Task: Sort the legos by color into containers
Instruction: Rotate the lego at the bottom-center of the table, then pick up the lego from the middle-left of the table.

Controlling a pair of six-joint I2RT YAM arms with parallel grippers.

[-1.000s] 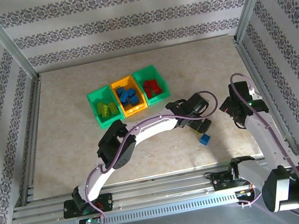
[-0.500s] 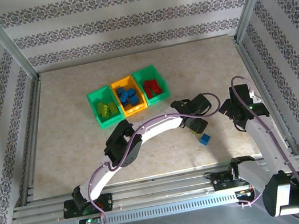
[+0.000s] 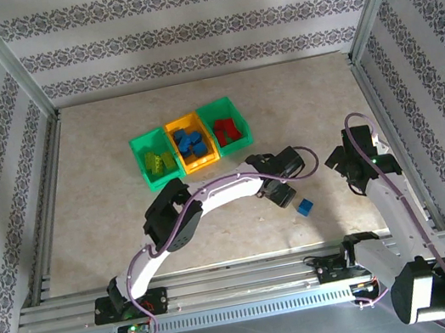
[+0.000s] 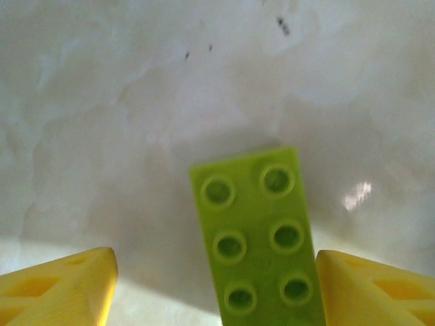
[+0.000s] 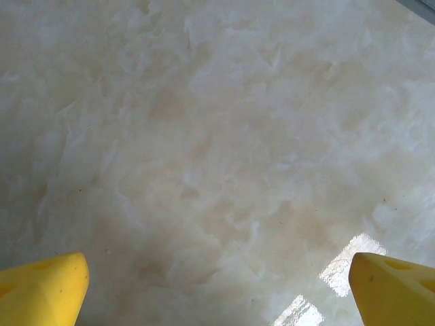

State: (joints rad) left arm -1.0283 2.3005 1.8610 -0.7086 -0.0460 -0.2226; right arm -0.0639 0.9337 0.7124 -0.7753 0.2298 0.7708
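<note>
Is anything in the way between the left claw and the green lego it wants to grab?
Nothing visible is in the way. The yellow-green lego lies flat on the table, studs up, right between the yellow fingers of the left gripper, with bare table in the gap beside it.

No writing, label, brand or number can be read on the lime brick [image 4: 255, 238], the blue brick [image 3: 305, 207], the three bins [image 3: 203, 166] or the patterned walls [image 3: 181, 31].
</note>
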